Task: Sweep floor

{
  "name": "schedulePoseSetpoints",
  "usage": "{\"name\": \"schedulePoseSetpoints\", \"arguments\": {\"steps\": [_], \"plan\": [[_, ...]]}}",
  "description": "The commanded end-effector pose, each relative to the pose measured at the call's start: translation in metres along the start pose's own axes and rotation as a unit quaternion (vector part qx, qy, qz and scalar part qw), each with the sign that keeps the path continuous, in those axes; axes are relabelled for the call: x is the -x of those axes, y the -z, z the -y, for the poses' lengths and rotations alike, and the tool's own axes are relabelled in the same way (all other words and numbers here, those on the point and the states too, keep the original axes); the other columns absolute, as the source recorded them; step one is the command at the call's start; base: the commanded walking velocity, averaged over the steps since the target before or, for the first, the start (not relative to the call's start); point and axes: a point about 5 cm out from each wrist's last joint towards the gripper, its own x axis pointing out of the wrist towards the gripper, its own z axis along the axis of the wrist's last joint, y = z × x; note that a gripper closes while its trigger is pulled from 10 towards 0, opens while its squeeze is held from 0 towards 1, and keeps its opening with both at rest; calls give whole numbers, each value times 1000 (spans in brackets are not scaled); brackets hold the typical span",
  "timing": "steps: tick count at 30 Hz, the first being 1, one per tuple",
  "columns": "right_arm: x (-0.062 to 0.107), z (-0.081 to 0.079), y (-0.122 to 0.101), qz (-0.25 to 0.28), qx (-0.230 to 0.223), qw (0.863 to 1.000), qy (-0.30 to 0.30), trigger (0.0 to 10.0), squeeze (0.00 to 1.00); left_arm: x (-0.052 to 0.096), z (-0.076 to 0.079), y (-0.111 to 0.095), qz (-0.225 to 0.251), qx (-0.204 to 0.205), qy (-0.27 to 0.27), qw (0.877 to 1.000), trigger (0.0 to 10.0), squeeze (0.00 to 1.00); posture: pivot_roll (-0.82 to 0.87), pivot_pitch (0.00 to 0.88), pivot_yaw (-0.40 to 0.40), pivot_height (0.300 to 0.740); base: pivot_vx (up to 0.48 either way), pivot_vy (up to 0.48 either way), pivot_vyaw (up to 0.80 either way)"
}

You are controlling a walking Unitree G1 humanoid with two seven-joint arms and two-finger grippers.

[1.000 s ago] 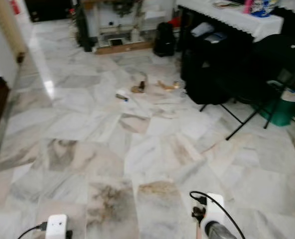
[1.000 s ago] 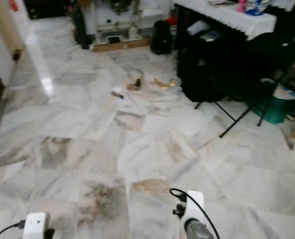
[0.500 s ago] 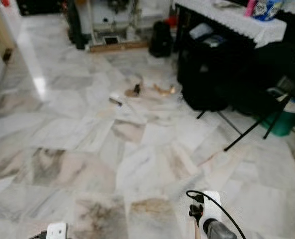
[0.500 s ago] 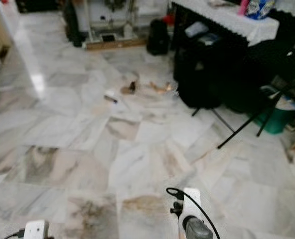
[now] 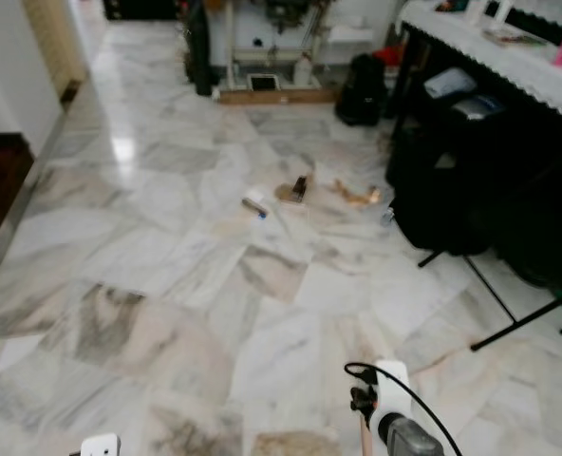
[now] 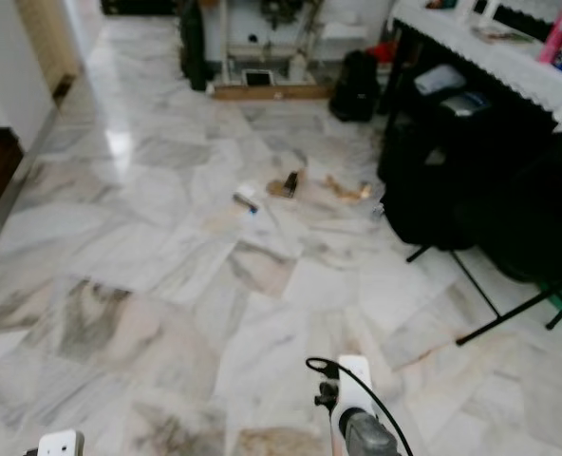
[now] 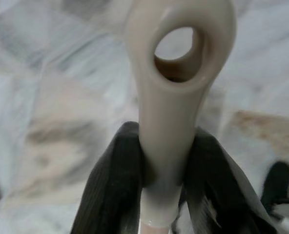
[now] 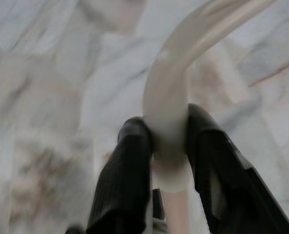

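At the bottom edge of the head views, both arms poke in: right wrist unit (image 5: pixel 395 418) bottom centre-right, left one just a white corner at bottom left. Left wrist view: left end effector (image 7: pixel 166 180) is clenched on a cream plastic handle (image 7: pixel 176 92) just under its hang-hole loop, both black fingers (image 7: pixel 110 190) pressed against the shaft. Right wrist view: right end effector (image 8: pixel 169 161) is clenched on a second cream handle (image 8: pixel 171 102), a smooth curved tube, fingers tight either side. Likely broom and dustpan handles, but cannot tell which is which; heads hidden.

Handling guess: hollow plastic, light, stiff, glossy, so liable to twist or slide in a pinch grip. Holding close under the loop gives little leverage; a hold lower on the shaft would steer better, with the loop flare acting as a stop against slipping.

Marble floor (image 5: pixel 167 313) runs from the foot of the frame up to the top, grey and brown veined. Mid-frame, a bit above centre, sits the litter to sweep: a small white piece (image 5: pixel 254 203), a brown scrap (image 5: pixel 294 189), an orange-brown wrapper (image 5: pixel 357 197), near each other, well apart from the arms. Right of that, black bags (image 5: pixel 471 180) under a table (image 5: pixel 509 66) with white lace cloth at upper right. Far top centre, a cluttered low shelf unit (image 5: pixel 271 57).
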Motion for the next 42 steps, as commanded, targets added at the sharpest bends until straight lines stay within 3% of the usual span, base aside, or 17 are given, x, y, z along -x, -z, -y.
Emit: {"name": "schedulePoseSetpoints", "arguments": {"steps": [1, 12, 33, 42], "plan": [[-1, 1, -2, -3, 4, 1000, 0, 10000, 0, 0, 2, -2, 6, 6, 5, 1000, 10000, 0, 25, 0, -52, 740, 480, 0, 0], [1, 11, -3, -2, 7, 1000, 16, 10000, 0, -3, -1, -11, 18, 7, 3, 1000, 10000, 0, 26, 0, -47, 740, 408, 0, 0], [0, 3, -2, -3, 26, 1000, -3, 10000, 0, 0, 0, 0, -2, 11, 1, 1000, 10000, 0, 29, 0, -55, 740, 480, 0, 257], [0, 2, -1, -3, 13, 1000, -2, 10000, 0, 0, -1, 1, -4, 11, 0, 1000, 10000, 0, 28, 0, -55, 740, 480, 0, 178]]}}
